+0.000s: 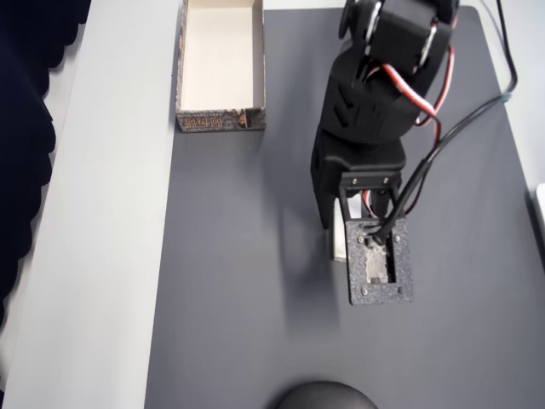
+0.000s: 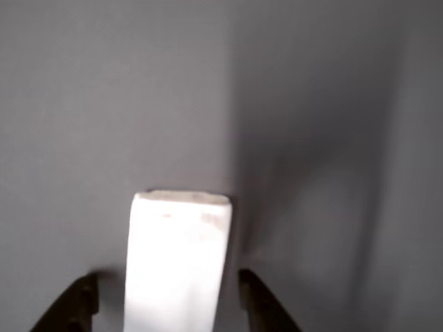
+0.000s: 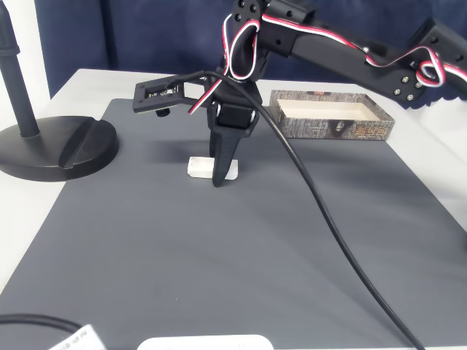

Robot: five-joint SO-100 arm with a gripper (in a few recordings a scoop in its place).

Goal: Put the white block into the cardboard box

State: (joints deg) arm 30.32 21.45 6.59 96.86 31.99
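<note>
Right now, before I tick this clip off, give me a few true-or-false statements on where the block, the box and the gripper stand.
1. The white block lies on the dark mat. True.
2. The block is already inside the cardboard box. False: the box holds nothing, and the block lies apart from it on the mat.
3. The gripper is down at the block, with a finger on either side in the wrist view. True.
4. The gripper has lifted the block clear of the mat. False: in the fixed view the block rests flat on the mat.
5. The box lies upside down. False: its pale inside faces up.
</note>
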